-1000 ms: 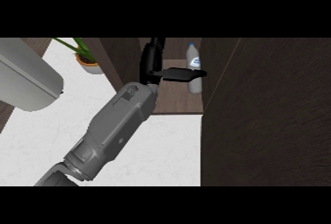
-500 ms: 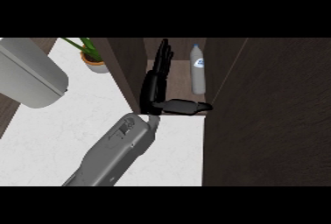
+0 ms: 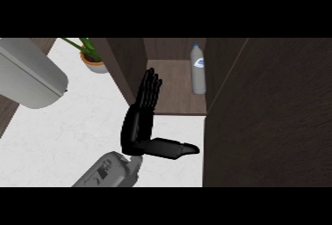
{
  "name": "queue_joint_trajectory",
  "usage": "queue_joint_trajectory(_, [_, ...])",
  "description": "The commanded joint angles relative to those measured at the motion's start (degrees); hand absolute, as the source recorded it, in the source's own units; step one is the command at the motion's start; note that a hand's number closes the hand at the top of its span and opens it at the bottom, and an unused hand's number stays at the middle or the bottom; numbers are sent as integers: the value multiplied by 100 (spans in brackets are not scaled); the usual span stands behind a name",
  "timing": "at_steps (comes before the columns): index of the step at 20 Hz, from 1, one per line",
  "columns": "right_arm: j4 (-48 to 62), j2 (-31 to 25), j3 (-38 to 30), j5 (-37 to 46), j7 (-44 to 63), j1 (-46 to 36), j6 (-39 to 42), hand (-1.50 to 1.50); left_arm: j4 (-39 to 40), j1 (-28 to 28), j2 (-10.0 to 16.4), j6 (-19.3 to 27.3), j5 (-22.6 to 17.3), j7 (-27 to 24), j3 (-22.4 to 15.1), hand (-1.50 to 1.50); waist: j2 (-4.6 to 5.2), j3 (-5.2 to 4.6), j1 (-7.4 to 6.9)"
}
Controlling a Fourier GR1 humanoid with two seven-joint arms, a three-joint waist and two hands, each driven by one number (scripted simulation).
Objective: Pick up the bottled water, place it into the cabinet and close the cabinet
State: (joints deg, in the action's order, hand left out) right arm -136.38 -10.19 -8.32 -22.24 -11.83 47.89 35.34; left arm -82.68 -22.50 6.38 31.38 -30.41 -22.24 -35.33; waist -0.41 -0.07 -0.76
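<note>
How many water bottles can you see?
1. The bottled water is inside the open cabinet, on its shelf near the right wall. More could be hidden behind the dark panel on the right.

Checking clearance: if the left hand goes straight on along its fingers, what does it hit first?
Likely the back wall of the cabinet, near its left side; depth is unclear. The left hand points into the cabinet; the water bottle stands right of that line.
</note>
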Motion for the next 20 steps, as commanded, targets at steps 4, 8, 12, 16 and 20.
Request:
queue_joint_trajectory(4, [-1009,-494,649,488,597,73,447,150,-1217,1060,524,51,84,39,-215,-150,5,-4,-18])
queue_joint_trajectory(8, [-1221,-510,1257,691,878,105,454,150,-1707,1558,785,-3,86,-30,-220,-150,15,-7,31])
queue_joint_trajectory(12, [-1534,-565,1843,771,1287,215,296,150,-2066,2086,1100,-90,51,-183,-132,-150,19,-19,31])
queue_joint_trajectory(16, [-1619,-697,2172,890,1355,74,361,150,-2416,2544,1404,-163,113,-300,-160,-150,-4,-22,25])
queue_joint_trajectory(20, [-1455,-421,2956,1535,1438,-79,240,150,-2711,2912,1563,-189,-6,-331,-25,-150,-35,-24,92])
